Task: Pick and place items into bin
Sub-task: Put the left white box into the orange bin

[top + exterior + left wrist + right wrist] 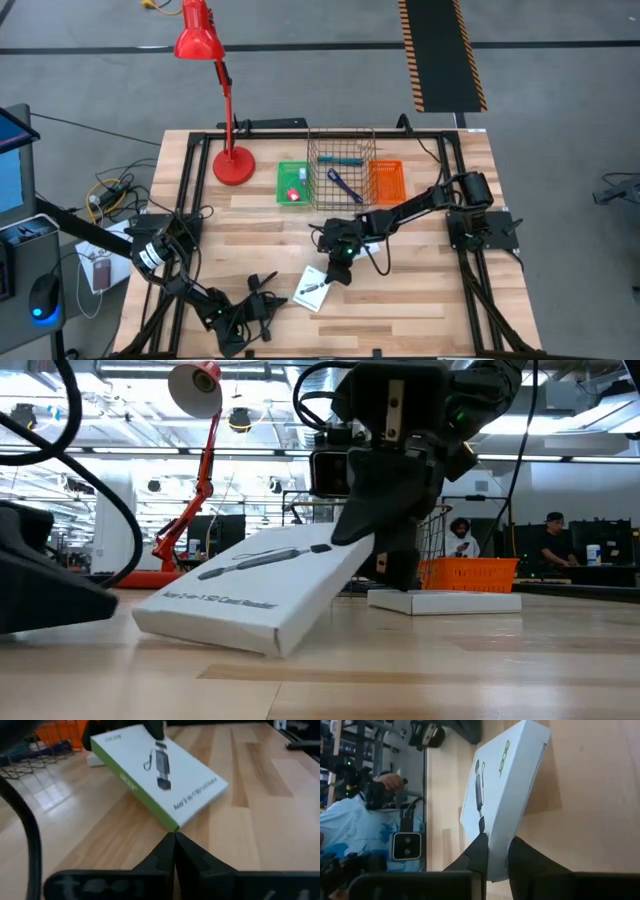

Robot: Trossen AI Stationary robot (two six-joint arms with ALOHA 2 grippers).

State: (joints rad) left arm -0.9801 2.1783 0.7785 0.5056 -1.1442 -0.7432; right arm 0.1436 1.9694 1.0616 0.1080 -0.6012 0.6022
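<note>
The right gripper (385,555) is down at the middle of the table, its two fingers pinched on one end edge of a flat white box (255,595) printed with a dark gadget. That end is lifted clear of the wood while the far end rests on the tabletop (480,670), so the box sits tilted like a ramp. In the right wrist view the box (502,790) is held near a corner, long axis slanting across the gripper's reach. From above, the box (314,289) lies toward the front edge from the gripper (338,268), and the wire bin (343,168) stands on the opposite side, toward the back, beside the green tray (292,182) and the orange tray (386,181). So I reckon the carry has to go backward over the arm's own side. The left gripper (174,842) waits near the front, fingers pressed together on nothing, pointing at the box but apart from it; the right arm is plainly the one placed for this
</note>
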